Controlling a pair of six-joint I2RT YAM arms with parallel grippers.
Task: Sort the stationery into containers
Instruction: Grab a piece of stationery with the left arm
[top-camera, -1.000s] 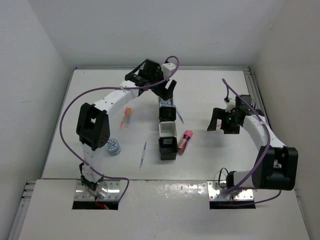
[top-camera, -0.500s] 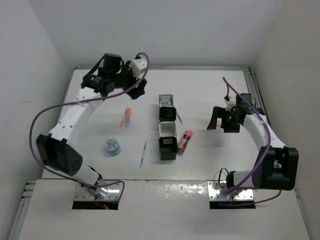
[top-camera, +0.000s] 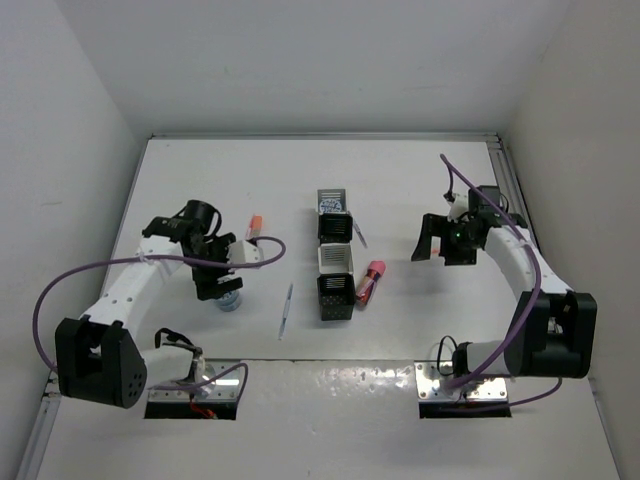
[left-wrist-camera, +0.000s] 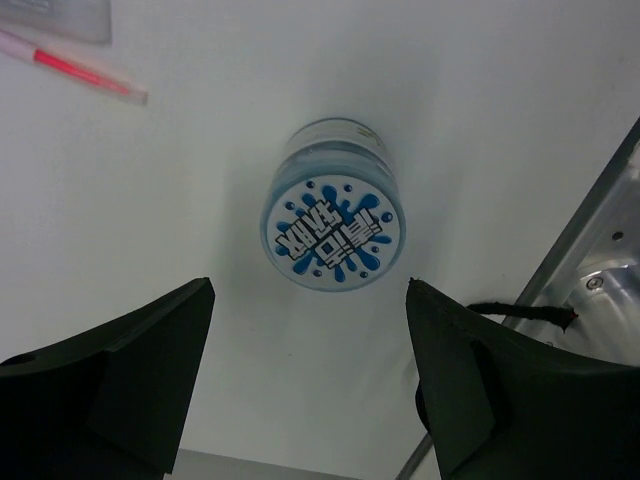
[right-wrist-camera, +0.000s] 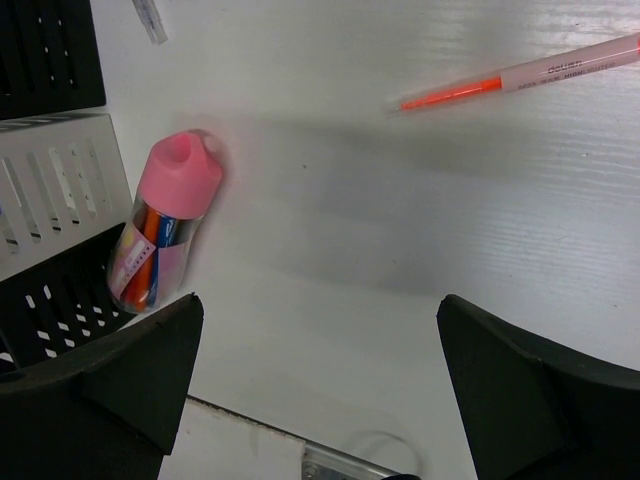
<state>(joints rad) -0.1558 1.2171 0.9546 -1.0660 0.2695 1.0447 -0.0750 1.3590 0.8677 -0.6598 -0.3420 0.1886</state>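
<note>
A blue-and-white roll (top-camera: 230, 301) stands on the table at the near left; in the left wrist view the roll (left-wrist-camera: 334, 220) is just ahead of my fingertips. My left gripper (top-camera: 214, 281) (left-wrist-camera: 308, 292) hangs over it, open and empty. A second roll (top-camera: 331, 205) sits in the far cup of the container row (top-camera: 335, 262). The pink-capped tube of pens lies right of the row. My right gripper (top-camera: 438, 246) (right-wrist-camera: 320, 302) is open and empty, right of the tube. A grey pen (top-camera: 285, 310) lies left of the row. The orange-capped stick (top-camera: 252, 229) (left-wrist-camera: 82, 72) lies further back.
Another thin pen (top-camera: 358, 236) lies against the right of the row. A pale pen with an orange tip (right-wrist-camera: 520, 78) shows in the right wrist view, hidden under the arm from above. The container cups (right-wrist-camera: 50, 200) are at that view's left. The near board edge (top-camera: 320, 362) lies close behind.
My left arm has swung from the far cup of the row, out to the far left, then back to the near left over the roll. The right arm has barely moved.
</note>
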